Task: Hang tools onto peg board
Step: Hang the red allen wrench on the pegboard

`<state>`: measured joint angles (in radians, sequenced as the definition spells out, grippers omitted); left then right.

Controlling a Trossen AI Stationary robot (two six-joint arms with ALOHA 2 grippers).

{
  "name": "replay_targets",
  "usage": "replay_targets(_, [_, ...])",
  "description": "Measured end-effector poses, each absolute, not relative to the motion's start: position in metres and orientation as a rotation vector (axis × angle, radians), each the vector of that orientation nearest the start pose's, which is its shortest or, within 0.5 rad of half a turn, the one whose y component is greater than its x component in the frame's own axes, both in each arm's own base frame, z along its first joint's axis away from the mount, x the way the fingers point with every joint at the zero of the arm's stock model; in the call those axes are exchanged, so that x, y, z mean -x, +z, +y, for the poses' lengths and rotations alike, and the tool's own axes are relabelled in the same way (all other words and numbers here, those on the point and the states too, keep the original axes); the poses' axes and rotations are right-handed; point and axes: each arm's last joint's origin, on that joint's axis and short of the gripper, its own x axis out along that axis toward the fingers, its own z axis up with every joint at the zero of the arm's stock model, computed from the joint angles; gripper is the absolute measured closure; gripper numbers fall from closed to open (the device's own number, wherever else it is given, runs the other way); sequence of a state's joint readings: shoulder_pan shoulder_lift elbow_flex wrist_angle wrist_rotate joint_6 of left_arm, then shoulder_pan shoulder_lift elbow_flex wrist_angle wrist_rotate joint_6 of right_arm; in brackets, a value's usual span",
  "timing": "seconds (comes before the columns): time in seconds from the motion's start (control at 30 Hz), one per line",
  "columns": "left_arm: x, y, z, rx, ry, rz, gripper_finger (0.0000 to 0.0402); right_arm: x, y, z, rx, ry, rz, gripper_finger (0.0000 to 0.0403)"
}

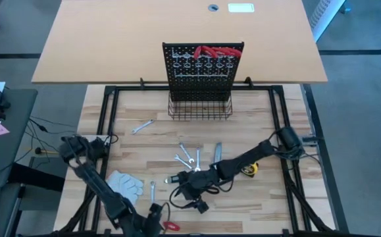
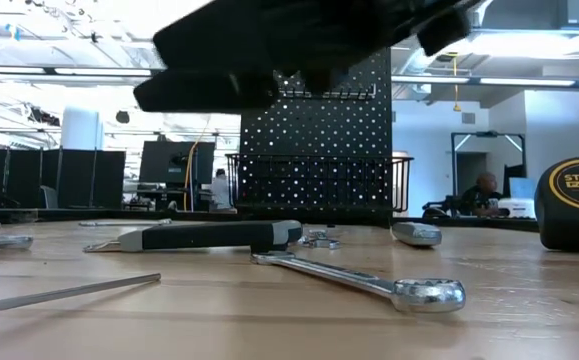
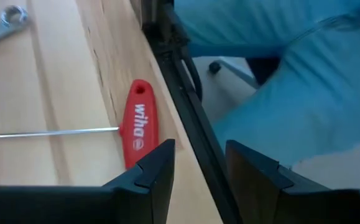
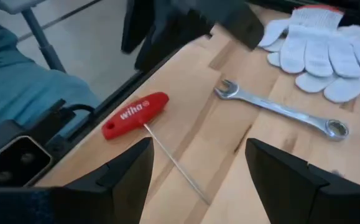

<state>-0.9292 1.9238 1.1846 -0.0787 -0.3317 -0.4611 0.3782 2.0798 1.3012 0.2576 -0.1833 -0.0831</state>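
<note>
Left wrist view: red-handled key (image 3: pixel 137 127) lies beside the table's front edge (image 3: pixel 186 130).

White gloves (image 1: pixel 126 184) lower left of table (image 1: pixel 256 131). Tan desk (image 1: pixel 111 46) above. Seated person (image 2: pixel 484 192) far right, low view.

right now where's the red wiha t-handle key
The red Wiha T-handle key lies flat at the table's near edge, left of centre in the high view, by the left gripper, with a silver wrench and the white gloves just beyond it.
</note>
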Motion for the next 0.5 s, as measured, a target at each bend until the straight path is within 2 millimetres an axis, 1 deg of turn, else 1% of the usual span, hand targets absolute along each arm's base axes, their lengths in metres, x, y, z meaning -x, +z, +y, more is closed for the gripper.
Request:
replay_targets(0.07, [-0.253, 0.153, -0.317, -0.056, -0.368, 0.781, 0.0263, -0.412, 0.158, 0.176, 0.118, 0.577, 0.519, 0.0138])
replay_targets(0.13, [-0.258, 0.147, -0.317, -0.06, -0.347, 0.786, 0.0263, -0.404, 0.162, 0.183, 0.12, 0.583, 0.552, 0.0138])
replay_targets(0.23, [-0.262, 0.147, -0.316, -0.033, -0.313, 0.777, 0.0263, -0.392, 0.176, 0.197, 0.158, 0.547, 0.56, 0.0138])
replay_targets(0.4, [-0.262, 0.148, -0.316, -0.011, -0.259, 0.75, 0.0263, -0.366, 0.19, 0.218, 0.248, 0.47, 0.614, 0.0138])
replay_targets(0.5, [-0.259, 0.142, -0.313, -0.025, -0.243, 0.758, 0.0263, -0.352, 0.201, 0.23, 0.294, 0.426, 0.606, 0.0138])
